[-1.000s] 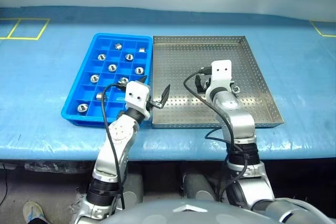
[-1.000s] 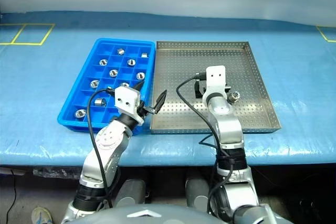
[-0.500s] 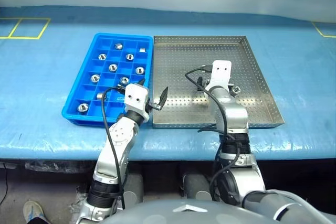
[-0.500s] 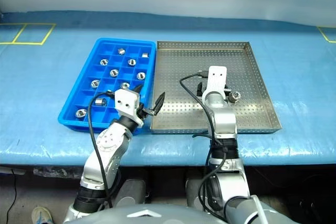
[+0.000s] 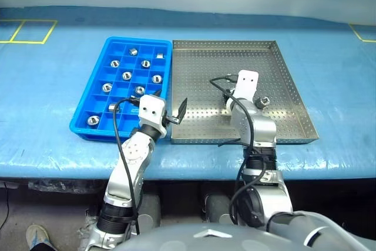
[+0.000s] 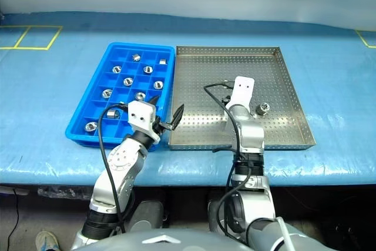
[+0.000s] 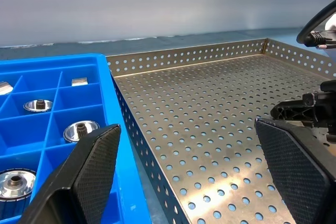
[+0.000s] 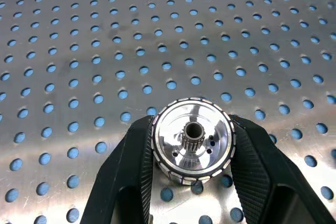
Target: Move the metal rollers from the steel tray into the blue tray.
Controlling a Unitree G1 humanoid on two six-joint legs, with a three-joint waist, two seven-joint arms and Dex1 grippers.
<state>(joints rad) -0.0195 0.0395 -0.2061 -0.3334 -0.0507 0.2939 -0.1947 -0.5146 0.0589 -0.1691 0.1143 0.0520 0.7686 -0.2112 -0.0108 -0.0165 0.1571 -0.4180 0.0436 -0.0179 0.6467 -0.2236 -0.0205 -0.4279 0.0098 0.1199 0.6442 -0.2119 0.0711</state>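
My right gripper [image 8: 193,129] is shut on a shiny metal roller [image 8: 193,149], which rests on the perforated floor of the steel tray [image 5: 200,63], right of its middle. A second roller [image 6: 262,108] lies loose just to the right of that hand. The blue tray [image 5: 79,123] stands against the steel tray's left side, with several rollers [image 5: 127,75] in its compartments. Near the front, where the two trays meet, my left gripper [image 5: 170,101] hangs open and empty, one finger [image 7: 89,174] over the blue tray and the other over the steel one.
Both trays sit on a blue-covered table [image 5: 53,86] with yellow tape marks [image 5: 26,32] at the far left and far right. A black cable [image 5: 220,80] loops from my right wrist over the steel tray.
My right gripper has sunk a little toward the steel tray's floor and closed on a roller. The left arm has kept still.
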